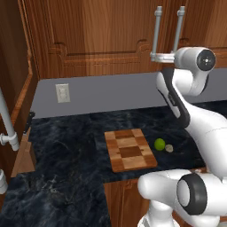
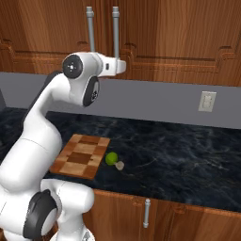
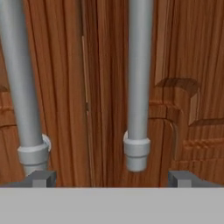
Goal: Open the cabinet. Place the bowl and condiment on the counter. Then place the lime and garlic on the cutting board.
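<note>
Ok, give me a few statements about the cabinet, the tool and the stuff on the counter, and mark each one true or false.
1. The cabinet doors are shut. True.
2. The tool is clamped on a handle. False: its jaws stand open, with the right-hand bar handle between the fingertips.
3. The lime lies on the cutting board. False: it rests on the counter beside the board.
4. The garlic sits right next to the lime. True.
5. A bowl stands on the counter. False: none is seen there.
</note>
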You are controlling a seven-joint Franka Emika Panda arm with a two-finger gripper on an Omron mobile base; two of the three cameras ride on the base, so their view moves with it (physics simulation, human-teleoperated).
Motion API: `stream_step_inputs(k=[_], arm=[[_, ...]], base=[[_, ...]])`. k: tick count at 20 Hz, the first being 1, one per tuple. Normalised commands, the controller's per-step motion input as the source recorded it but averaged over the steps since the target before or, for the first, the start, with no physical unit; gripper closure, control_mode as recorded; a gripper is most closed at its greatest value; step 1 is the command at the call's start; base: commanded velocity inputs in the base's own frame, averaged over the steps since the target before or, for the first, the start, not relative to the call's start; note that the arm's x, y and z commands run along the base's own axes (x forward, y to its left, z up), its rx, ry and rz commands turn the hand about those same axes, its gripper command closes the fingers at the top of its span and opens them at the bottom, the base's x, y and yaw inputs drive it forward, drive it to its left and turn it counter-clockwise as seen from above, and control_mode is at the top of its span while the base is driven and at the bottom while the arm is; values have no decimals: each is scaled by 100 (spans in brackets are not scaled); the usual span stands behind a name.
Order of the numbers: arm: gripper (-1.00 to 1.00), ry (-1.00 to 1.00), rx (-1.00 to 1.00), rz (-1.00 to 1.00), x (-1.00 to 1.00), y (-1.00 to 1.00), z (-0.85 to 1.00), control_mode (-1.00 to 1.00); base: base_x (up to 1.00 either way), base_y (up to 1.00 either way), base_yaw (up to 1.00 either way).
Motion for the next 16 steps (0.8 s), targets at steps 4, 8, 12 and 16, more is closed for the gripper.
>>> stream_step_inputs(k=[4, 8, 12, 16], arm=[[-100, 0, 0, 0, 45, -9, 0, -100], [-100, 0, 1, 0, 29, -30, 0, -100], [-100, 0, 1, -4, 30, -33, 2, -100], [-100, 0, 0, -1, 61, -25, 0, -100]], base=[[0, 0, 0], [0, 0, 0], [0, 0, 0], [0, 0, 0]])
